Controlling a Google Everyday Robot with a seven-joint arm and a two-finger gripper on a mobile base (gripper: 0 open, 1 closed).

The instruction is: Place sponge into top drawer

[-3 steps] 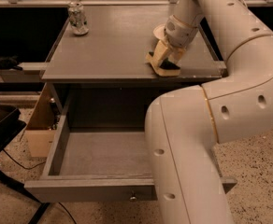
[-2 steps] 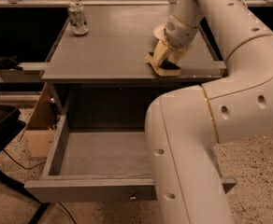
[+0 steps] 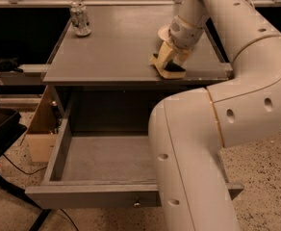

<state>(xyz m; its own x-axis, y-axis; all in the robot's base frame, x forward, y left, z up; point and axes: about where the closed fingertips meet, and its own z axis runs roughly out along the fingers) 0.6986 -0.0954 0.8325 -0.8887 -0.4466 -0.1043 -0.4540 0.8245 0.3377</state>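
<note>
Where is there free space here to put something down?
The top drawer is open, its floor bare from the left wall to the arm. The table is bare between the can and the tool. Crowded at right: tool over sponge, bowl behind.

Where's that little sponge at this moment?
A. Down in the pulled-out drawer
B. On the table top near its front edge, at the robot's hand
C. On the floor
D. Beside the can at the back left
B: the sponge lies on the table near its front right edge, with the hand right down on it; the top drawer below is open, and no sponge shows in it.
</note>
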